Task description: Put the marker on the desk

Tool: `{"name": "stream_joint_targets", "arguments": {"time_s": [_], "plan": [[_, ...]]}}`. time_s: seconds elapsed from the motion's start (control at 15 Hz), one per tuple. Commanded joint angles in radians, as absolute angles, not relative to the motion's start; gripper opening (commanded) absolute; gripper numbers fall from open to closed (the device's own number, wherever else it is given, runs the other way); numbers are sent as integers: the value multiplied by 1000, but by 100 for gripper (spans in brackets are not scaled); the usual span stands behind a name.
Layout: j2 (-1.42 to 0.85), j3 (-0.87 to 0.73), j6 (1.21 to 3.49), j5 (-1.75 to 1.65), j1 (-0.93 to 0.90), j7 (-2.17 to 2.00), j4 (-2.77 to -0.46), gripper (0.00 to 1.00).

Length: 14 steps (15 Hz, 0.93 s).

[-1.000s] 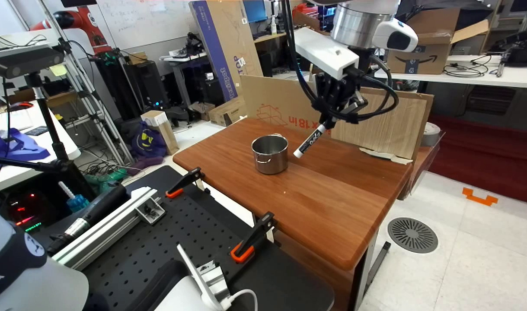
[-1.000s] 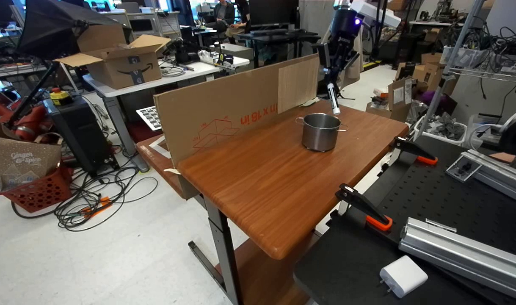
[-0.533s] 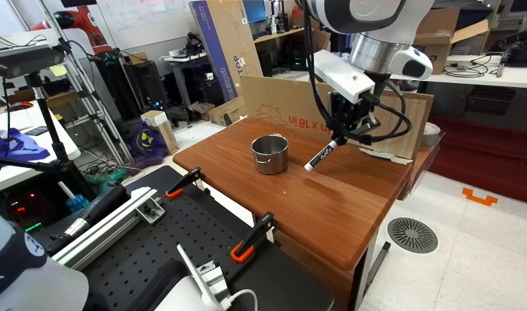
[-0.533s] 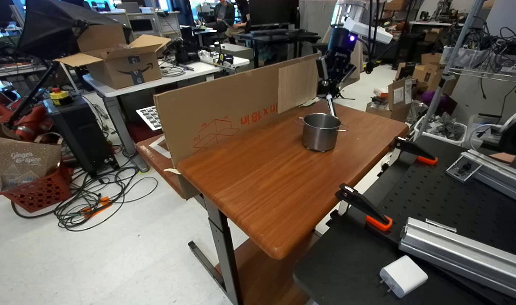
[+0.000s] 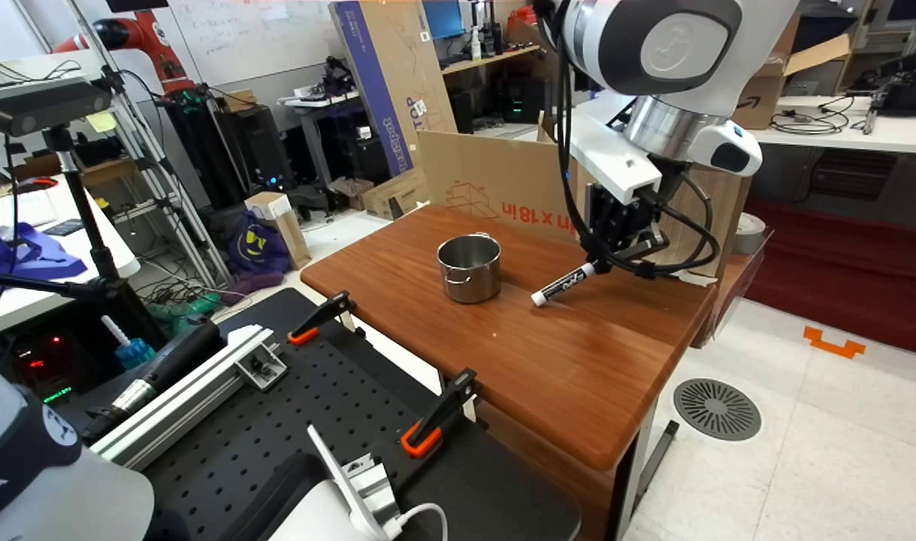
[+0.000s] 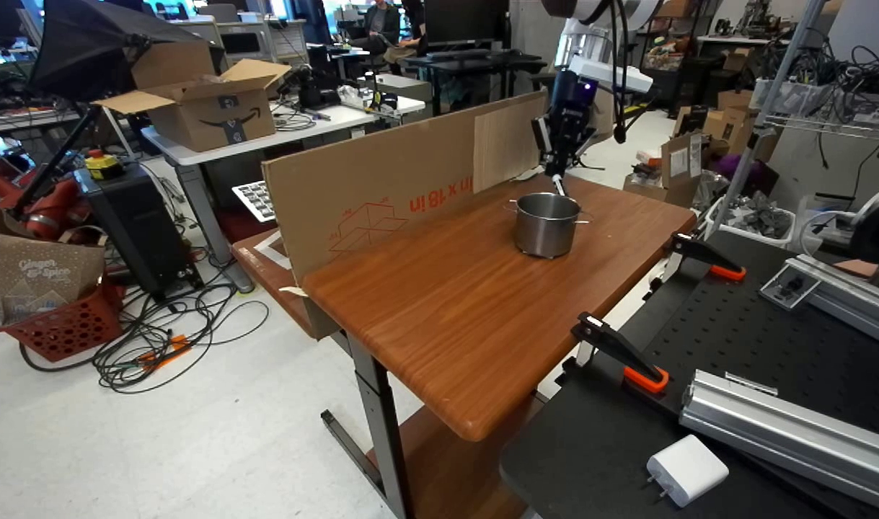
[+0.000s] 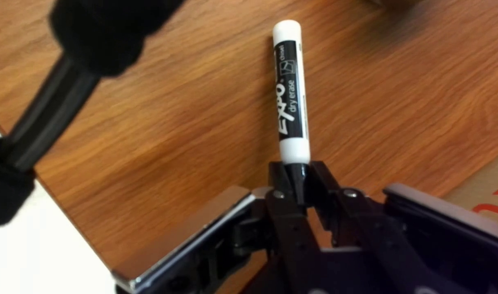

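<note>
While the claw point(image 7: 300, 176) pinches one end, the marker point(image 7: 291, 90) juts outward

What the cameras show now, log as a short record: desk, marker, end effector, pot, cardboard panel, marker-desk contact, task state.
desk: reddish-brown wood top
marker: black and white, labelled EXPO dry erase, held at a slant, white end lowest
end effector: closed on the marker's black end
pot: metal, upright on the desk, apart from the marker
cardboard panel: standing along one edge of the desk
marker-desk contact: cannot tell whether the white end touches
task state: marker over the desk, not yet released
</note>
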<state>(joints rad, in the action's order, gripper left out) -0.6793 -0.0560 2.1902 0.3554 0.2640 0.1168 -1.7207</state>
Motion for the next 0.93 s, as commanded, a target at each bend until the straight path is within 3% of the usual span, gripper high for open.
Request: {"name": "stream_joint_targets", "arguments": {"time_s": [0.0,0.6,0.67,0.73,0.87], "plan": [[-754,-71,2150,325,257,39,-1631,5],[-841,-85,2132,304,251,-81,-1540,6],[-843,-85,2122,301,251,-87,-1532,44],[-845,-87,2117,296,249,-95,-1528,45],[-846,-88,2111,289,246,-106,-1521,58]]}}
